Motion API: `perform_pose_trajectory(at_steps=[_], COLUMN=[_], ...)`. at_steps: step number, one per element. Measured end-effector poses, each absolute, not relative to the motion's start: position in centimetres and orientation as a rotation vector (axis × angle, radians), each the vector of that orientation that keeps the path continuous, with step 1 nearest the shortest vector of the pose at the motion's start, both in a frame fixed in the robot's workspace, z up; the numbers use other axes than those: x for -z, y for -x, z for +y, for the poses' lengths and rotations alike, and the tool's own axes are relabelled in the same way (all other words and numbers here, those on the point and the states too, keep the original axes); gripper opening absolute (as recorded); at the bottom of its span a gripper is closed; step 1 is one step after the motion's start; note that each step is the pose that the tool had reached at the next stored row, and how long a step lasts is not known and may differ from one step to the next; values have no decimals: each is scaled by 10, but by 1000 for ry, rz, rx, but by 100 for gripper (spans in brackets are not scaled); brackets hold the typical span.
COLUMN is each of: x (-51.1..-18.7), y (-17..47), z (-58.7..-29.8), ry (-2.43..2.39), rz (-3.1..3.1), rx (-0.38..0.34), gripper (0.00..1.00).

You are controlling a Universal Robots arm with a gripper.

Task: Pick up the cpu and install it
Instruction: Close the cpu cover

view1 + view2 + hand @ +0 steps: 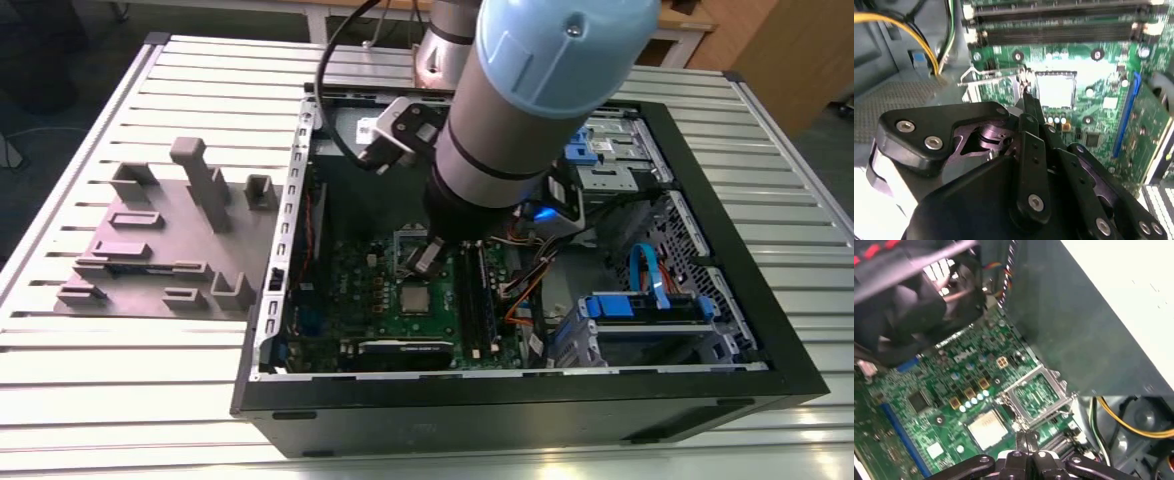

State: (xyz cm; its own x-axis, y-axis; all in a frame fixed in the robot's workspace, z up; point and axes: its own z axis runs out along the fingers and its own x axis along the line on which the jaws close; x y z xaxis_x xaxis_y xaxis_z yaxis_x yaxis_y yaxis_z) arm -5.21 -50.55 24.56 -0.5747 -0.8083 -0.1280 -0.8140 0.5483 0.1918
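Green motherboard [944, 385], black jaws, pale-blue arm [561, 60], yellow cable [1134, 427], grey fixture [160, 240]

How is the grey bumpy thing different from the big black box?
The grey plastic fixture is low, with blocks sticking up; the black open computer case is bigger and deep. The case holds a green motherboard, and the arm reaches into it; the fixture lies apart on the exterior view's left. Both rest on the slatted metal table.

Bright room light, glare washing out the motherboard [1089, 70], case [534, 420] interior in shadow
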Motion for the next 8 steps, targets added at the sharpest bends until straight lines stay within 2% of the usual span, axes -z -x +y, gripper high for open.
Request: perform_pose_trajectory(at_steps=[8], x=[-244], y=[48], z=[-504], ry=[1547], rz=[2692], rx=[-362], gripper=[11])
